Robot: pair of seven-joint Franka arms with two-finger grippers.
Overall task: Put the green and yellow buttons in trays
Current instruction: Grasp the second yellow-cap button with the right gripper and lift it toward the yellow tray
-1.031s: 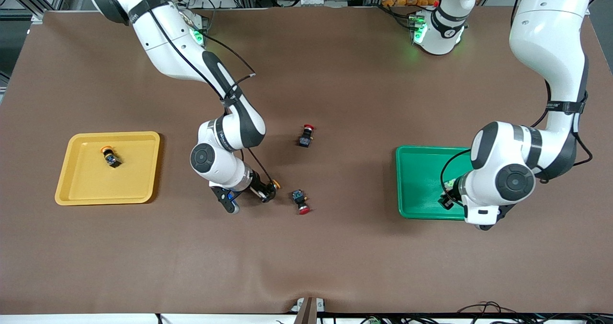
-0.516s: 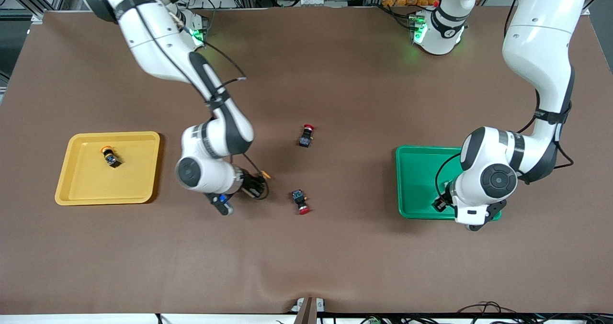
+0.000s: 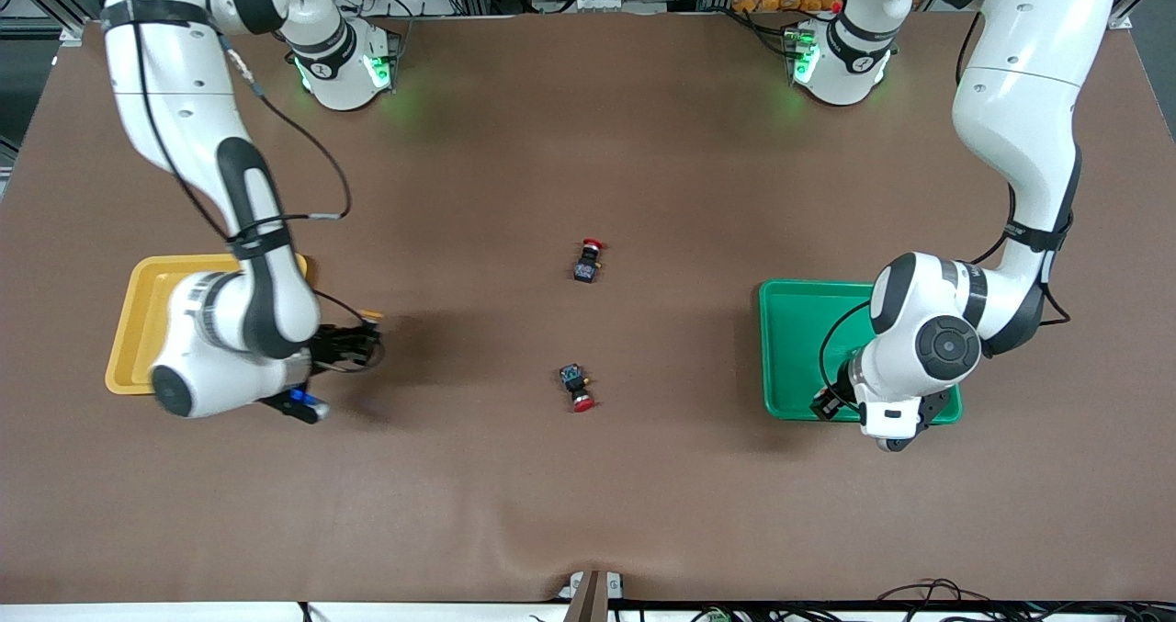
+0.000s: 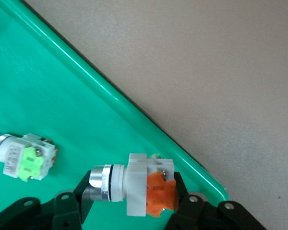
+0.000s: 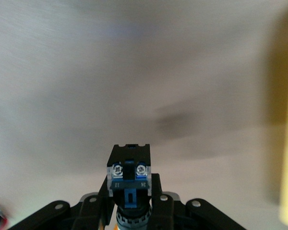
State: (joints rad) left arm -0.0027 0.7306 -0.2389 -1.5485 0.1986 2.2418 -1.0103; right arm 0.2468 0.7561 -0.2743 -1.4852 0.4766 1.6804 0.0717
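Nearest the front camera, a red-capped switch (image 3: 578,390) lies on the brown counter (image 3: 588,493), not part of the job and best left alone.

At the right arm's end, the right gripper (image 3: 354,346) hangs over bare counter just beside the yellow tray (image 3: 129,328), its jaws closed on a dark button (image 5: 128,177) whose orange-yellow cap (image 3: 370,314) points toward the counter's middle. The arm's wrist hides most of the tray, so whatever lies inside cannot be seen. To place this one well, the gripper should clear the tray's raised rim, settle over open floor, come low and only then part its jaws, so that the round-capped piece does not roll or bounce out.

At the left arm's end, the left gripper (image 3: 825,403) sits over the near corner of the green tray (image 3: 790,328). Its jaws grip a white button (image 4: 134,184) with an orange face, held just inside the rim (image 4: 134,112). A second white button (image 4: 24,155), green-faced, lies on the tray floor close by but apart. The release here looks tight: a small shift inward, away from the rim yet short of the resting button, would likely keep it from tipping onto the counter.

Farther off, a second red-capped switch (image 3: 588,262) lies mid-counter.
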